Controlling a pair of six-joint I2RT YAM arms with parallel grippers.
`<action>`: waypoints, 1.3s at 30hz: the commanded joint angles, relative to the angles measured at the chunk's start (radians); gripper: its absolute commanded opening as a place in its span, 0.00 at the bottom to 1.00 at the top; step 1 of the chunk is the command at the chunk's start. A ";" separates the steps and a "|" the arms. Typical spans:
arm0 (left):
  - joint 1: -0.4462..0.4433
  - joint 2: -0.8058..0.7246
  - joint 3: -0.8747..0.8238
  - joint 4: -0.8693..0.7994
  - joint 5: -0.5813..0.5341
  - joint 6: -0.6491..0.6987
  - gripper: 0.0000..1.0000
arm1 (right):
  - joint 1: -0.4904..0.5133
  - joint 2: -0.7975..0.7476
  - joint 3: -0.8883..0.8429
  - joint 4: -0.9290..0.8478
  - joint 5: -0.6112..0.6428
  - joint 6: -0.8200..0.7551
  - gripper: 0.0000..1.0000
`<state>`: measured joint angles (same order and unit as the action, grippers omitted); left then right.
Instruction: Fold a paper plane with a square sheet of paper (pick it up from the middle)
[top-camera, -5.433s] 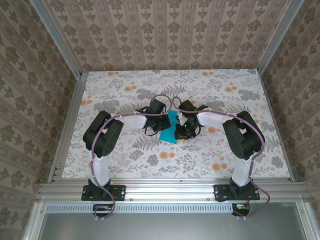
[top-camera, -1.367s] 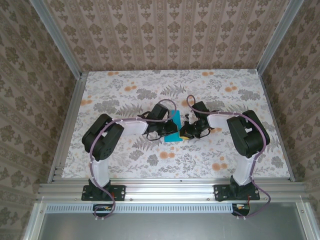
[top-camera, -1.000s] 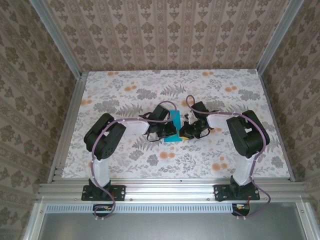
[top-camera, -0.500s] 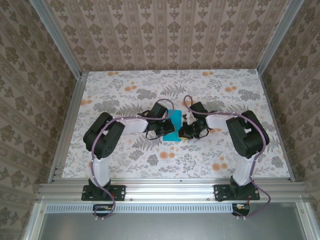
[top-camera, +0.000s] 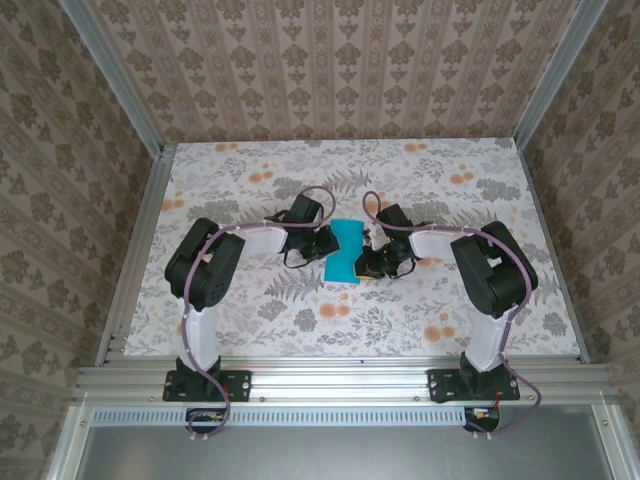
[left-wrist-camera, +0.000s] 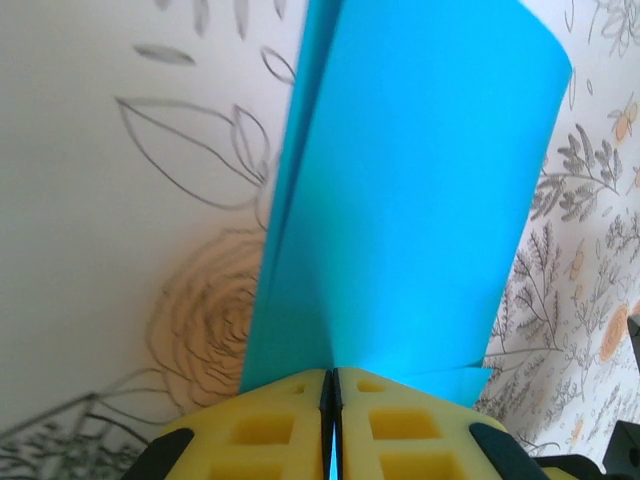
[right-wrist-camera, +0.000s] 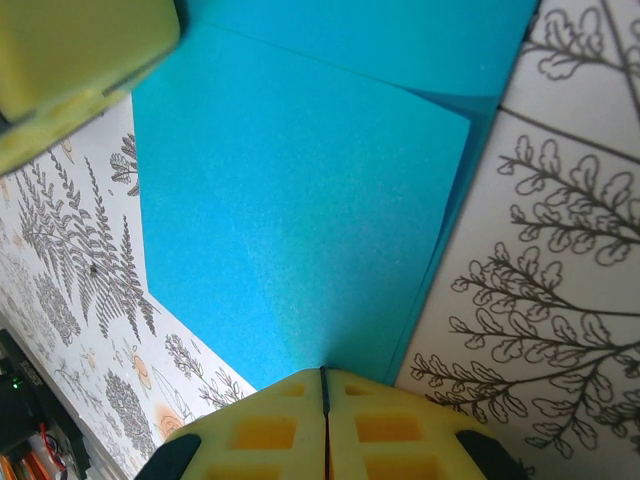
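Reaching over the floral table (top-camera: 250, 180), both arms meet near its middle. The left arm has drawn back leftward over the last second, baring more of the square sheet of paper (top-camera: 348, 250), which lies doubled over between them; likely the fold is being pressed flat. The left hand (left-wrist-camera: 332, 385) is at one edge, and the right hand (right-wrist-camera: 323, 385) is pinching the opposite edge.

the sheet of paper (top-camera: 347, 250) sits mid-surface (top-camera: 250, 180), between the two arms, with the left fingers (left-wrist-camera: 250, 430) at its left edge and the right fingers (right-wrist-camera: 400, 430) at its right edge.
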<state>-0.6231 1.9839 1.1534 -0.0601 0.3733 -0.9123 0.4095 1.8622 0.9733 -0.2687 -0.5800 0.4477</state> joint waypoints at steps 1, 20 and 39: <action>0.056 0.034 -0.004 -0.056 -0.108 0.051 0.14 | 0.028 0.059 -0.069 -0.206 0.126 -0.017 0.08; 0.073 -0.275 -0.173 -0.051 -0.067 0.077 0.51 | 0.026 -0.123 0.189 -0.152 0.195 0.031 0.27; -0.012 -0.214 -0.221 0.146 0.095 -0.095 0.58 | 0.004 0.079 0.244 -0.152 0.192 0.029 0.25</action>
<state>-0.6235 1.7397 0.9085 0.0479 0.4294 -0.9710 0.4259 1.9186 1.2205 -0.4038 -0.3996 0.4778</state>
